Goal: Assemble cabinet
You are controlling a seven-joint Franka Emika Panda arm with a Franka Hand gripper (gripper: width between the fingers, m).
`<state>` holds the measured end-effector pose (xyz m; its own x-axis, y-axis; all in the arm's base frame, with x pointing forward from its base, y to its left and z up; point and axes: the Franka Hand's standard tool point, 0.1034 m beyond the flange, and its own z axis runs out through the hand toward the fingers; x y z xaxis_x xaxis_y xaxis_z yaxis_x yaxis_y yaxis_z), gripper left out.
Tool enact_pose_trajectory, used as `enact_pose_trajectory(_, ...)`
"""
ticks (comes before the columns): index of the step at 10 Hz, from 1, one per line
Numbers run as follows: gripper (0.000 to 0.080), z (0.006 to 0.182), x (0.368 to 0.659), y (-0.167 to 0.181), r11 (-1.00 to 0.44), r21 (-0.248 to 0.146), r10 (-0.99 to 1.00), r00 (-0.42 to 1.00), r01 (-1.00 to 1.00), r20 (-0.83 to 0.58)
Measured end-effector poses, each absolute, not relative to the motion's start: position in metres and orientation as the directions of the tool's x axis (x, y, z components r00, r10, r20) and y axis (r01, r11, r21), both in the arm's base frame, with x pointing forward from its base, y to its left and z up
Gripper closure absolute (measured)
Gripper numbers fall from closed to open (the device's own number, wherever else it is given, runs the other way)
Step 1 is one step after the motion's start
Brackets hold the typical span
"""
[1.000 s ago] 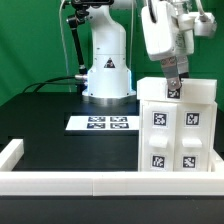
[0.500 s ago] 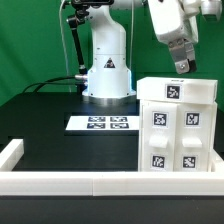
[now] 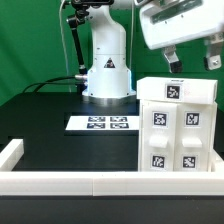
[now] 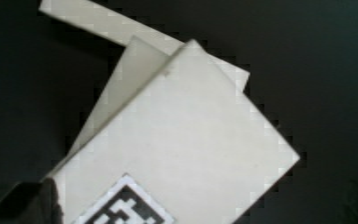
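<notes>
The cabinet (image 3: 177, 125), a large white box with several black-and-white tags on its front and one on top, stands on the black table at the exterior view's right. My gripper (image 3: 192, 60) hangs above the cabinet's top, clear of it. Its two fingers are spread wide with nothing between them. In the wrist view I look down on the cabinet's white top (image 4: 194, 120), with its tag (image 4: 131, 205) at the edge of the picture. One dark finger (image 4: 30, 200) shows beside that tag.
The marker board (image 3: 102, 123) lies flat in front of the arm's white base (image 3: 107, 65). Low white border rails run along the front (image 3: 90, 182) and the exterior view's left (image 3: 12, 152). A white strip (image 4: 105, 25) shows beyond the cabinet in the wrist view.
My gripper was down at the tag on the cabinet's top. It has lifted away, turned, and its fingers have spread slightly wider. The cabinet has not moved.
</notes>
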<state>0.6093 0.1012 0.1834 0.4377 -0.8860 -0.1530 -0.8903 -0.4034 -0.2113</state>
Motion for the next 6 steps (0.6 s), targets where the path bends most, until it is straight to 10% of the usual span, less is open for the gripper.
enact_pose_trajectory(4,0.0002,0.1843,0.6107,0.1008,-0.617,-0.245,-0.754,0.651,-0.748,-0.091)
enact_pose_trajectory(6,0.0002,0.1833,0.6101,0.0964,-0.855,-0.201,-0.493,0.870,-0.479,0.026)
